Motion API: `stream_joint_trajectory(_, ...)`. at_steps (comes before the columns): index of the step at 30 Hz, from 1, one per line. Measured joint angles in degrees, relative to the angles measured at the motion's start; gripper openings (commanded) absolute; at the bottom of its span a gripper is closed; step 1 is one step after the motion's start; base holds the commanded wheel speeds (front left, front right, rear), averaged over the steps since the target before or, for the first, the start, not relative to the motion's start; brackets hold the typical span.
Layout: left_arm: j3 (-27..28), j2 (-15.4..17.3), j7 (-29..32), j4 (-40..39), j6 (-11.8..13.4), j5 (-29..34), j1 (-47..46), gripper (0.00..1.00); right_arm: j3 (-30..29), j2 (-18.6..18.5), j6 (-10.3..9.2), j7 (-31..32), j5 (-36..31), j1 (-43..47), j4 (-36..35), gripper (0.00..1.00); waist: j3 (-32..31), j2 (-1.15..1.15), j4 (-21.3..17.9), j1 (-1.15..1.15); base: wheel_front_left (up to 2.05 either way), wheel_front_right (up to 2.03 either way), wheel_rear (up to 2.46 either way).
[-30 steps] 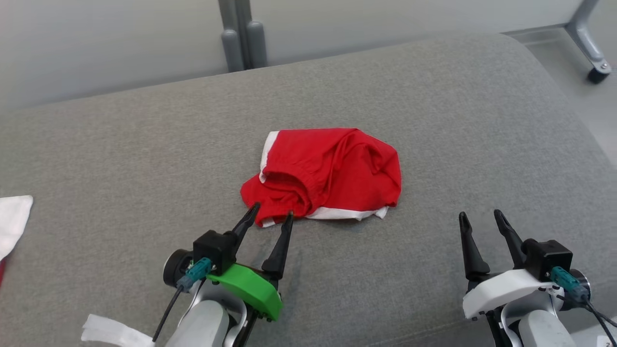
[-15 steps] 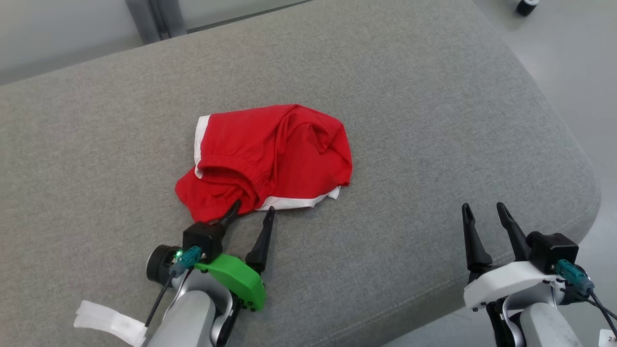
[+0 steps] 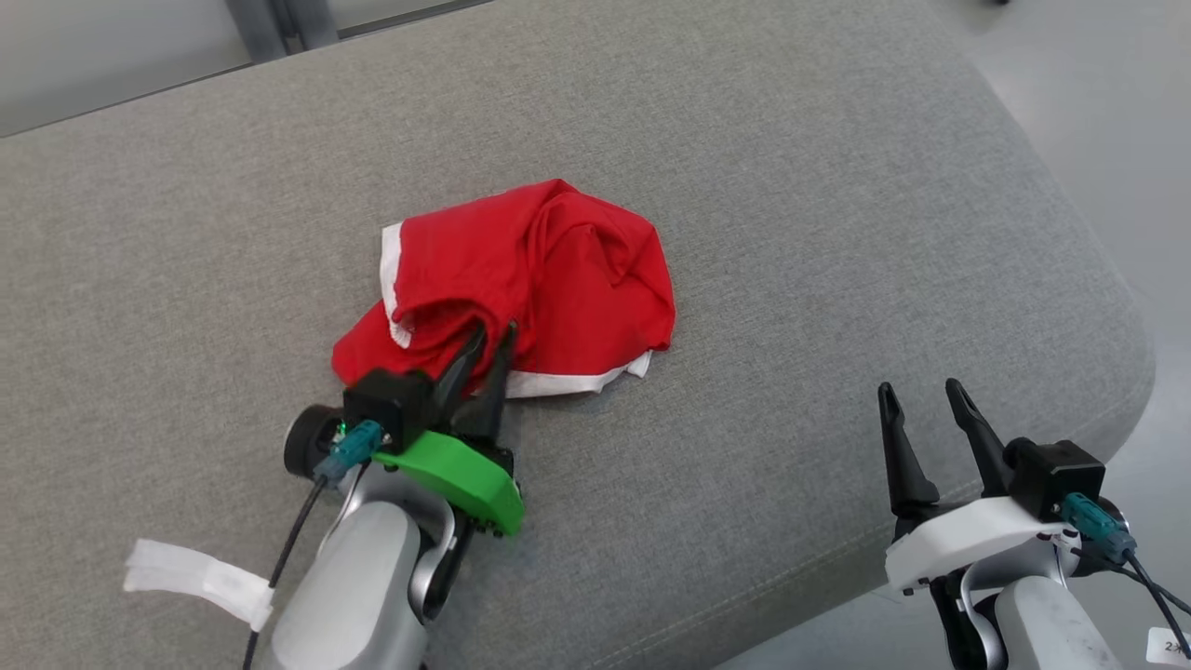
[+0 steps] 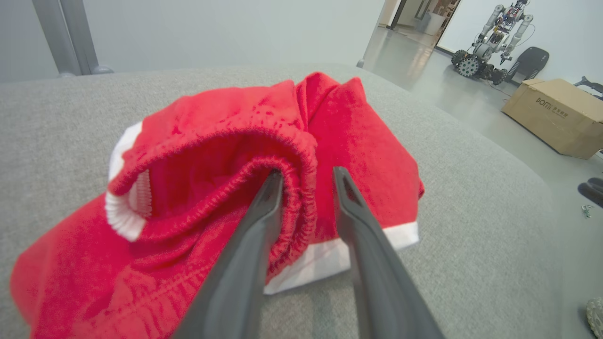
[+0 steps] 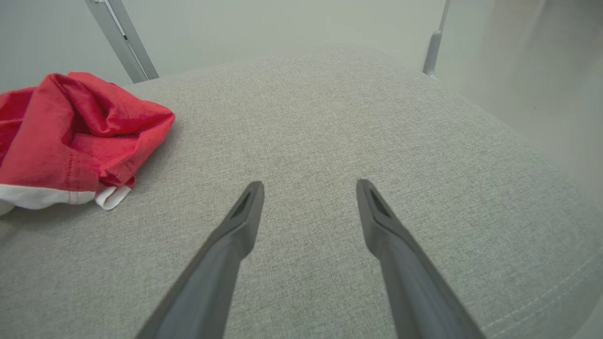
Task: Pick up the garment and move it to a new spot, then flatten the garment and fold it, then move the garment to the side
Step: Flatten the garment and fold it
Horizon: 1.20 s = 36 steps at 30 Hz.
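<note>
A crumpled red garment [image 3: 558,270] with white trim lies in the middle of the grey cushion [image 3: 791,186]. My left gripper [image 3: 495,328] is at its near edge, fingers drawn close together with the rolled elastic waistband between them. The left wrist view shows the garment [image 4: 212,165] bunched up and that gripper [image 4: 306,172] pinching the waistband fold. My right gripper [image 3: 919,387] stands open over bare cushion at the near right, well apart from the cloth. In the right wrist view the gripper [image 5: 309,183] holds nothing, and the garment [image 5: 70,122] lies to its left.
The cushion rounds off at its right and near edges, with grey floor [image 3: 1098,112] beyond. Metal frame legs [image 3: 270,23] stand behind the cushion. A cardboard box [image 4: 551,115] and another robot [image 4: 490,40] are far off on the floor. A white strip [image 3: 191,579] hangs from my left arm.
The head camera has shifted. My left gripper has pushed forward into the garment and its fingers have closed on the waistband, bunching the cloth up. The right gripper stays open.
</note>
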Motion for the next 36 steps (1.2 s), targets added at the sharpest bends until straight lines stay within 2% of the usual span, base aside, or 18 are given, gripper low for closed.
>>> stream_joint_trajectory(6,5.52,0.19,-0.01,-9.76,0.0,0.65,-1.36,0.0,-0.75,-0.01,0.0,0.0,0.07,0.58,0.11,1.0,-0.21,0.0,1.95,0.0,0.0,0.0,0.0)
stream_joint_trajectory(10,12.15,0.92,-0.01,-9.54,0.0,0.94,-4.27,0.0,0.18,0.0,0.0,0.0,0.47,0.24,0.45,1.0,-0.32,0.0,3.29,0.0,0.0,0.0,0.0)
stream_joint_trajectory(11,14.22,1.26,-0.01,-8.05,0.0,0.77,-5.26,0.2,0.45,0.02,0.0,0.0,0.64,0.09,0.54,1.0,-0.3,0.0,3.51,0.0,0.0,0.0,0.0)
stream_joint_trajectory(12,15.92,1.99,-0.01,-6.38,0.0,0.45,-6.34,0.2,0.83,0.03,0.0,0.0,0.77,-0.14,0.71,1.0,-0.21,0.0,3.64,0.0,0.0,0.0,0.0)
stream_joint_trajectory(14,18.55,4.37,-0.01,-0.89,0.02,1.53,-8.93,0.53,1.7,0.0,0.0,0.0,1.33,-0.8,0.87,1.0,0.08,0.0,3.64,0.0,0.0,0.0,0.0)
stream_joint_trajectory(15,20.19,5.21,-0.01,1.91,0.22,1.27,-9.92,1.0,2.13,0.02,0.0,0.0,1.6,-1.14,0.92,1.0,0.26,0.0,3.49,0.0,0.0,0.0,0.0)
stream_joint_trajectory(20,24.53,8.7,0.0,13.23,2.69,2.07,-13.62,1.0,2.48,0.02,0.0,0.0,2.14,-1.7,1.07,1.0,1.2,0.0,2.77,0.0,0.0,0.0,0.0)
stream_joint_trajectory(23,26.1,8.72,-0.01,11.68,2.45,2.9,-13.46,1.0,1.49,0.01,0.0,0.0,2.16,-1.51,1.0,1.0,1.19,0.0,3.15,0.0,0.0,0.0,0.0)
stream_joint_trajectory(29,24.15,3.55,-0.01,6.44,0.27,3.99,-6.42,1.0,0.75,0.04,0.0,0.0,1.63,-0.92,0.97,1.0,0.66,0.0,5.57,0.0,0.0,0.0,0.0)
stream_joint_trajectory(36,21.47,1.31,-0.01,5.25,0.09,1.56,-1.4,1.0,2.26,0.05,0.01,0.0,1.34,-1.76,1.14,1.0,0.13,0.0,7.61,0.0,0.0,0.0,0.0)
